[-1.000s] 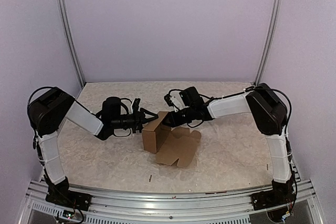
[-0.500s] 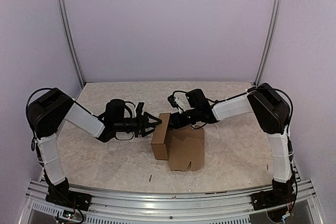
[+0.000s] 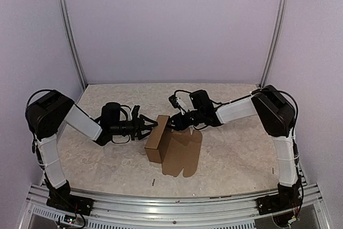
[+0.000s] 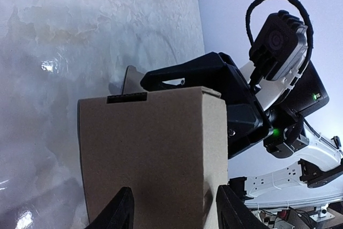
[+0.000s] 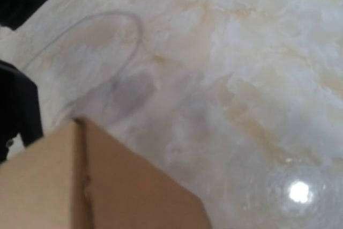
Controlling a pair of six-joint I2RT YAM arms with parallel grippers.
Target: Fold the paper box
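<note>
Pale lilac walls surround a marbled table. The paper box sits mid-table, partly folded, one flap lying flat. The left gripper, arm stretched low from the left, meets its left end, fingers partly spread; grip unclear. The right gripper, reaching from the right, touches its far corner; it is partly open.

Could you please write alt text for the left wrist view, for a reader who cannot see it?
A brown cardboard box fills the foreground between the left tool's black fingers. The right tool sits at its far edge; marbled table behind.
</note>
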